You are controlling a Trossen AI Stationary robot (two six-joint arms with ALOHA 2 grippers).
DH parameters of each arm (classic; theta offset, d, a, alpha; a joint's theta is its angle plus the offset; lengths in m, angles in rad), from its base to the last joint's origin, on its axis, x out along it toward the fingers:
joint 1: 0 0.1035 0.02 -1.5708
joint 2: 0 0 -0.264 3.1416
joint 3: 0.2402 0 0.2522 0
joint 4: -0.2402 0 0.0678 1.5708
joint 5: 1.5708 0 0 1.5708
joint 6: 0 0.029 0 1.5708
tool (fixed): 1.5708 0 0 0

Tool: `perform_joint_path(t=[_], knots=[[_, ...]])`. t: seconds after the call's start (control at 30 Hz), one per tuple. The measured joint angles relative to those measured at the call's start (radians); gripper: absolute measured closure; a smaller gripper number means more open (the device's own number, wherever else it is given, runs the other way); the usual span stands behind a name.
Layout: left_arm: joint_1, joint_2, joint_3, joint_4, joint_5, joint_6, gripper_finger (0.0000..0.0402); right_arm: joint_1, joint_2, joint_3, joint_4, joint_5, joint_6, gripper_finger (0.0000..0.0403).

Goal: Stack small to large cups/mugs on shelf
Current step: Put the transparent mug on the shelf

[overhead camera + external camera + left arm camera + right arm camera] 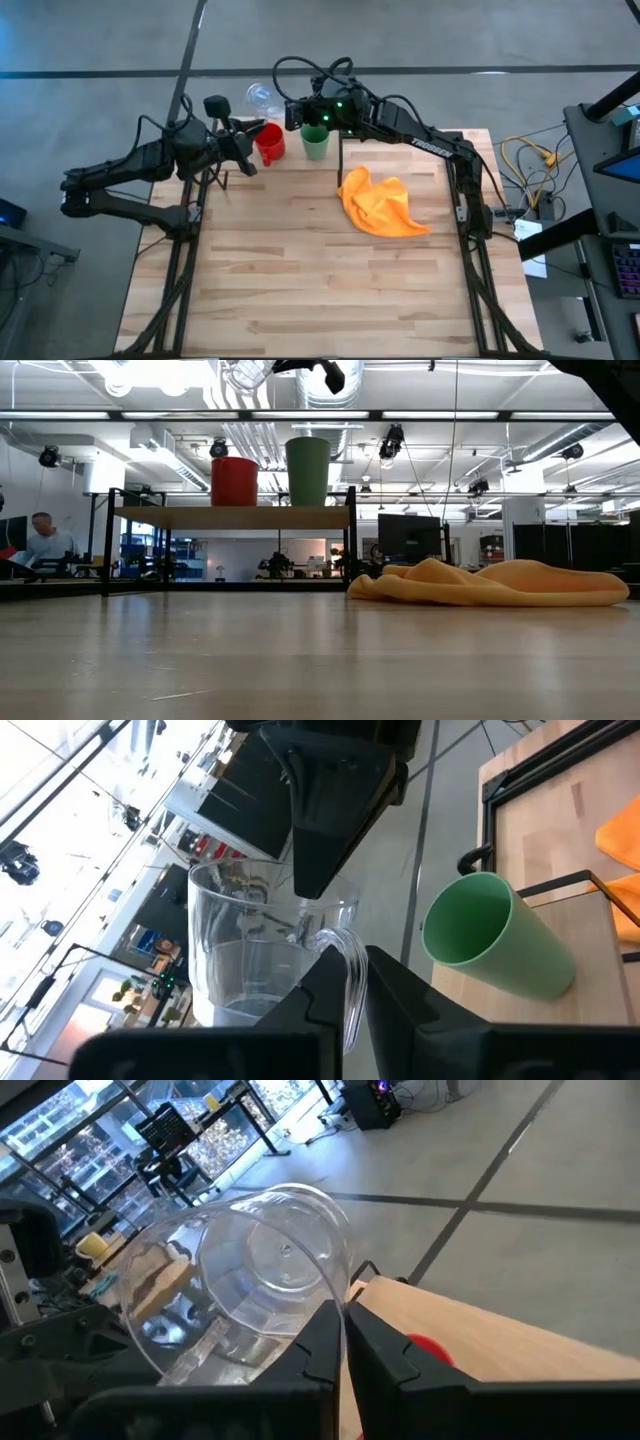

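Note:
The clear cup [262,97] hangs high over the shelf's far left end, between both grippers; it also shows at the top of the low view [250,372]. My left gripper [350,995] and my right gripper [343,1342] are both shut on it. The red mug [234,481] and the green cup [308,471] stand upright side by side on their bases on the shelf [230,517], the red mug to the left. The green cup also shows in the left wrist view [495,945]. My left gripper pinches the clear cup's handle [352,960] between its two fingers, coming from the table's left side. The cup is lifted clear of the shelf and tilted. My right gripper holds the cup's rim [340,1295], the wall between its two fingers, one inside and one outside. It comes from the table's right side, and its fingers [318,840] reach along the cup's wall.
An orange cloth [383,205] lies bunched on the table to the right of the shelf. The shelf's black posts [351,540] stand at its corners. The near half of the wooden table [320,290] is bare. A person sits far behind, left in the low view [45,540].

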State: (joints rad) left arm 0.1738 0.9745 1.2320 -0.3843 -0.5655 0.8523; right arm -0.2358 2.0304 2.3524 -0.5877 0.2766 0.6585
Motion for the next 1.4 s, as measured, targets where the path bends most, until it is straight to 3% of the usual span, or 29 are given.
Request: perform_joint_path(t=[0.67, 1.07, 1.4], knots=[[-0.004, -0.020, 0.000, -0.053, -0.043, -0.010, 0.0397, 0.033, 0.001, 0.000, 0.034, 0.005, -0.012, 0.0393], [-0.007, -0.052, 0.001, -0.110, -0.074, -0.111, 0.0397, 0.048, 0.017, -0.002, 0.099, -0.027, 0.034, 0.0392], [-0.007, -0.088, 0.001, -0.222, -0.124, -0.226, 0.0398, 0.051, 0.090, 0.000, 0.287, -0.058, 0.036, 0.0376]])
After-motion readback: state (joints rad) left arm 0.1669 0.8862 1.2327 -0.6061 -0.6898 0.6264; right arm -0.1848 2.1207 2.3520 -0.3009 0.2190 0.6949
